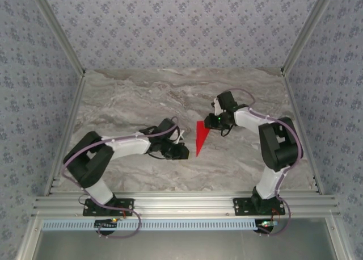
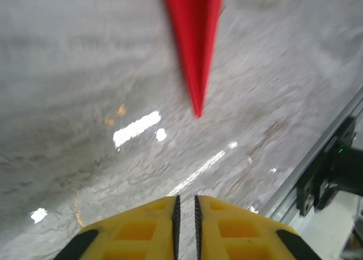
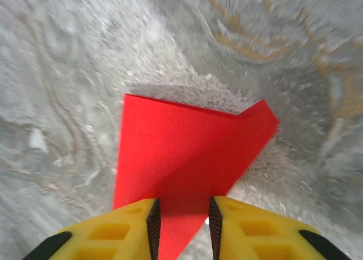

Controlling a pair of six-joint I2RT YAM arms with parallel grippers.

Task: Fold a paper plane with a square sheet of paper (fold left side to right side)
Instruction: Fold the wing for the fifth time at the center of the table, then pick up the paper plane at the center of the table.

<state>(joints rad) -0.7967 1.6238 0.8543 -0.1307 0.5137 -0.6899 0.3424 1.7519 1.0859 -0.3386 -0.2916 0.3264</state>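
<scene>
The red paper plane point(image 1: 201, 136) lies flat on the marble table, a narrow dart with its sharp point toward the near edge. My left gripper point(image 1: 184, 152) sits low just left of that point. In the left wrist view the plane's tip point(image 2: 194, 38) lies ahead of my left gripper point(image 2: 185, 201), whose jaws stand a slim gap apart with bare table between them. My right gripper point(image 1: 213, 122) hovers over the plane's wide far end. In the right wrist view my right gripper point(image 3: 181, 216) is open, and the red paper point(image 3: 181, 152) lies beneath and beyond its yellow fingers point(image 3: 122, 229).
Grey marble tabletop point(image 1: 142, 101) stretches behind and to both sides of the paper. An aluminium rail point(image 1: 181, 204) runs along the near edge with both arm bases on it. Patterned walls close in the left, right and back.
</scene>
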